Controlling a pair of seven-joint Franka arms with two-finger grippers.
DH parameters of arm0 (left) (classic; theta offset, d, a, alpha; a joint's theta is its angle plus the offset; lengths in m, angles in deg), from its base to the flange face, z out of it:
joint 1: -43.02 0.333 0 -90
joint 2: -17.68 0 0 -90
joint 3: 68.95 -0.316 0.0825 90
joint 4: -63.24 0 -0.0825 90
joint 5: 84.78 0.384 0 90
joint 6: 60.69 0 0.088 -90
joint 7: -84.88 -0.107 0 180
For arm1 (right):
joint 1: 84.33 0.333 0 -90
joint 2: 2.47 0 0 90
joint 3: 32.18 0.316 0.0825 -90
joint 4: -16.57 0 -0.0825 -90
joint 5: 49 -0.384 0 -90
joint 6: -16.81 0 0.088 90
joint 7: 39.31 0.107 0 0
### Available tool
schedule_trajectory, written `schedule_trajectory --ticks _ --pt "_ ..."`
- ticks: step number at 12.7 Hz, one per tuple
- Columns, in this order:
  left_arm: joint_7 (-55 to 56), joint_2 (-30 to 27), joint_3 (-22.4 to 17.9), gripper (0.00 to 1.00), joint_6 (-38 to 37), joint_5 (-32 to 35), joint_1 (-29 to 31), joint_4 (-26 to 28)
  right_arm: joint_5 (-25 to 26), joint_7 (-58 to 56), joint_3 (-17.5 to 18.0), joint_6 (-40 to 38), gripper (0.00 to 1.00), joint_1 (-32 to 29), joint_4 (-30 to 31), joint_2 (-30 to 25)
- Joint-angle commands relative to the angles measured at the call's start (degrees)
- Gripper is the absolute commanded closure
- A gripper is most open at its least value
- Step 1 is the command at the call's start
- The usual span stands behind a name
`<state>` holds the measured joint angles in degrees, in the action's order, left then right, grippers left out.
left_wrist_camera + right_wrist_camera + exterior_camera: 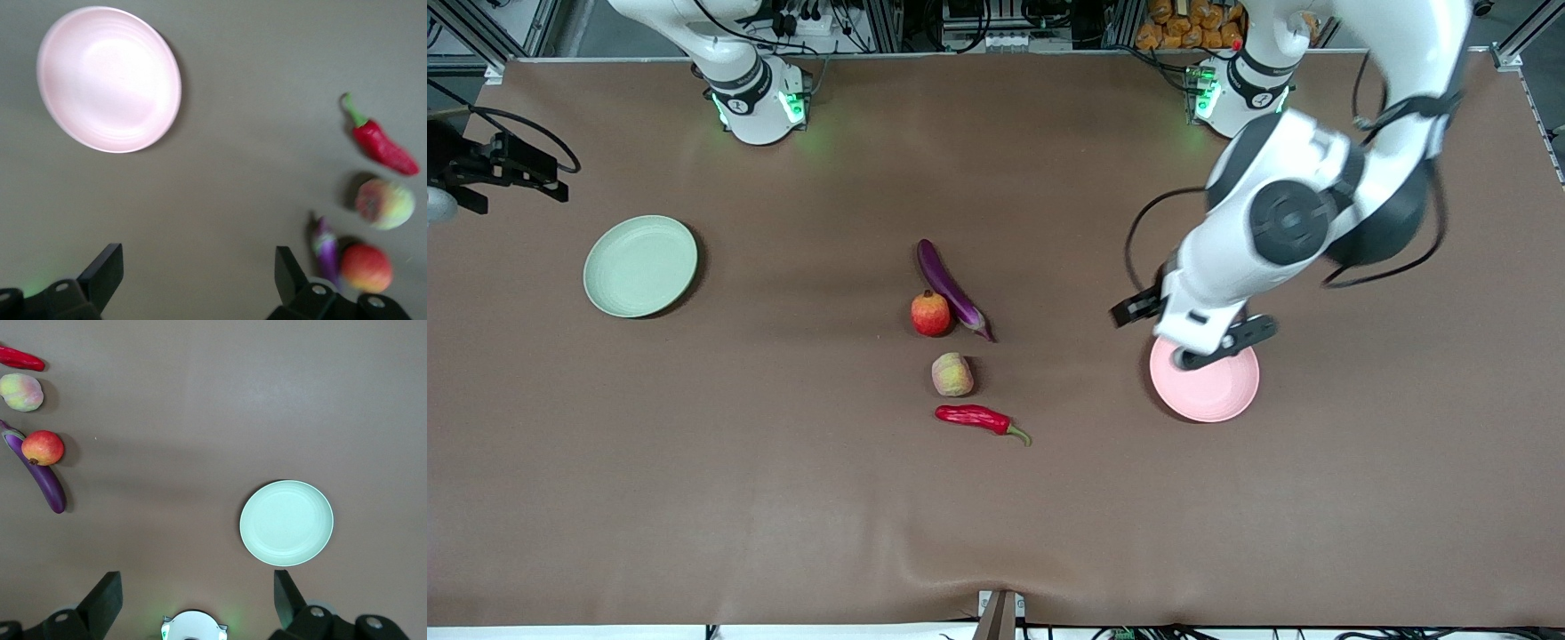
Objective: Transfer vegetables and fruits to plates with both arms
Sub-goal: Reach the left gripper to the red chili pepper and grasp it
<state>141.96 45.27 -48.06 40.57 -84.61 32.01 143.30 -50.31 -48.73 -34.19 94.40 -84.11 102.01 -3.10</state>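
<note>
Looking down from the front camera, the left gripper (pixel 1193 331) hangs over the table at the rim of the pink plate (pixel 1209 384), toward the left arm's end. Its fingers are spread wide and hold nothing. The right gripper (pixel 503 169) is up in the air toward the right arm's end, above the table beside the green plate (pixel 640 266). In the middle lie the purple eggplant (pixel 951 288), the red-orange fruit (pixel 931 314) touching it, then the peach-like fruit (pixel 952 374), and the red chili (pixel 976 418) nearest the camera.

In the left wrist view, the two black fingers (pixel 103 273) stand far apart with bare table between them. The pink plate, chili, both fruits and eggplant tip show.

In the right wrist view, the fingers (pixel 103 597) are wide apart and empty. The green plate and the four foods lie below.
</note>
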Motion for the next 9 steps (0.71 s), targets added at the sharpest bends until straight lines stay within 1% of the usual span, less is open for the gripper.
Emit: schedule_trajectory --ticks 1,2,4,5,6,7,8,9 --pt "7.7 5.9 -1.9 0.0 5.6 1.1 -3.5 -4.8 0.0 -0.7 0.3 -0.6 0.0 -0.9 -0.5 0.1" --pt "10.5 6.9 -3.6 0.0 7.7 1.1 -6.1 -4.8 0.0 -0.7 0.3 -0.7 0.0 -0.9 -0.5 0.1" --pt "17.1 8.1 -7.5 0.0 9.2 1.1 -11.4 -4.7 0.0 -0.7 0.3 -0.8 0.0 -0.8 -0.5 0.1" --pt "20.6 9.3 -9.1 0.0 11.6 1.1 -13.2 -4.8 0.0 -0.7 0.3 -0.8 0.0 -0.9 -0.5 0.1" --pt "25.7 10.9 -10.1 0.0 15.8 1.1 -14.2 -4.7 0.0 -0.7 0.3 -0.7 0.0 -0.8 -0.5 0.2" --pt "29.8 13.2 -10.2 0.0 20.4 1.1 -15.4 -4.8 -0.1 -0.7 0.4 -0.8 0.0 -0.8 -0.6 0.7" --pt "33.1 15.4 -10.6 0.0 25.0 1.2 -17.9 -4.7 -0.1 -0.6 0.4 -0.9 0.0 -0.4 -0.5 0.7" --pt "36.1 17.2 -12.1 0.0 27.4 1.4 -19.9 -4.7 -0.1 -0.6 0.4 -0.9 0.0 -0.3 -0.5 0.7"
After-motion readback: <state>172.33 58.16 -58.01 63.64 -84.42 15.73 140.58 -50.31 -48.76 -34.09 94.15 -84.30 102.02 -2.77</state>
